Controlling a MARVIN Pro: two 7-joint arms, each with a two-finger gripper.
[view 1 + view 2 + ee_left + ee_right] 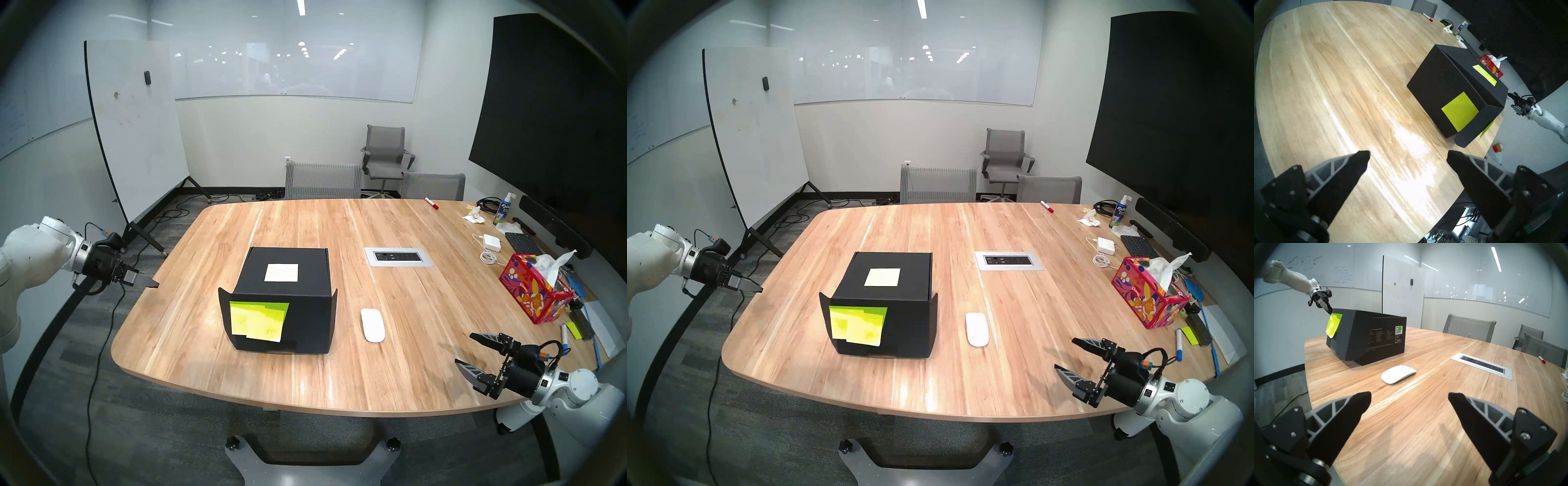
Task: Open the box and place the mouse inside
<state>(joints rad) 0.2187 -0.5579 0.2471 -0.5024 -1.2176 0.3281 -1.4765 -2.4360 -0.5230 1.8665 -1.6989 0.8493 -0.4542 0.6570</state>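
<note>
Meanwhile the box (283,298) sits on the wooden counter (339,373) with its lid down — the front flap, covered in neon sticky notes (258,320), hangs over the near face. Just beside it lies the mouse (372,325), flat on the wood (white, glossy). Off the counter's edge hovers the left gripper (149,281), jaws spread wide and empty; the right gripper (466,351) hangs near the mouse, jaws likewise parted, holding nothing
</note>
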